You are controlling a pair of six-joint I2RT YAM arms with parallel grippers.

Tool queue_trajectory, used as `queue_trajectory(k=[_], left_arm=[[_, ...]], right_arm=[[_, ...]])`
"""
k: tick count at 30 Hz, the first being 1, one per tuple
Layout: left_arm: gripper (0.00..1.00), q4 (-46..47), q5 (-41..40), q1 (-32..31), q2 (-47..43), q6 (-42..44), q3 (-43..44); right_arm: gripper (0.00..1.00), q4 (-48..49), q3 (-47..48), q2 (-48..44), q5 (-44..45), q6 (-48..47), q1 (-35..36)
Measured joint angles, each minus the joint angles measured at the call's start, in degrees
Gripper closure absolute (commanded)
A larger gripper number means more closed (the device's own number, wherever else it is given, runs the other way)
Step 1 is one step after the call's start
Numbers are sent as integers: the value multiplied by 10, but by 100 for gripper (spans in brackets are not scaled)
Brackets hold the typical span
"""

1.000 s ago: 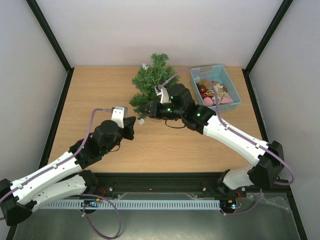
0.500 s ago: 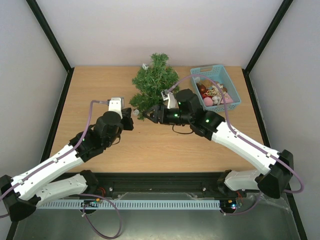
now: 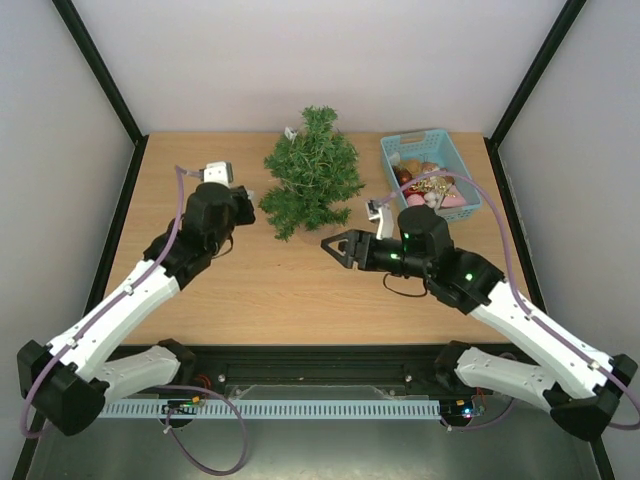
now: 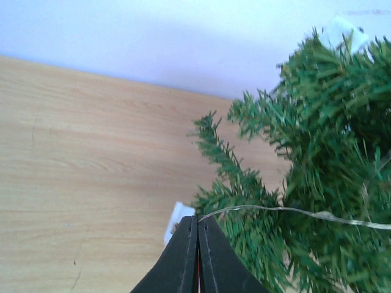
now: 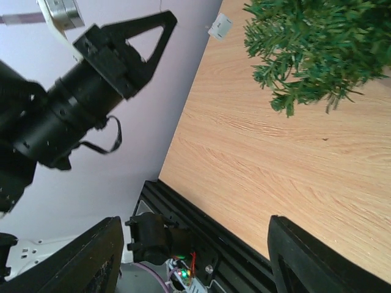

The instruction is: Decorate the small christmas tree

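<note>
Top external: right hand (image 3: 333,250) hangs spread over the desk (image 3: 290,300). Beside the tree (image 3: 312,180), the left hand (image 4: 198,223) is pressed together, a wire (image 4: 293,212) at its tips.

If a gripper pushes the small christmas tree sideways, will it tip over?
Probably yes: the small christmas tree spreads wide branches, and only part of a pot shows beneath them. Its thin needles likely bend softly, so it seems light.

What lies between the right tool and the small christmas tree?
Only bare wooden table separates the open right tool from the small christmas tree. Both the top and right wrist views show it.
</note>
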Motion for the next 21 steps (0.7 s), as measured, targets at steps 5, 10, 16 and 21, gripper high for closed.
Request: queue_trajectory(k=[5, 10, 16, 21], left_arm=[[98, 30, 30, 35, 45, 21, 39], [98, 64, 54, 50, 100, 39, 83], [98, 107, 84, 70, 151, 50, 100], [98, 134, 111, 81, 181, 52, 100]], right_arm=[[33, -29, -19, -51, 21, 0, 0], [32, -47, -34, -74, 36, 0, 0], [32, -61, -50, -87, 46, 1, 0], [31, -68, -56, -97, 50, 2, 0]])
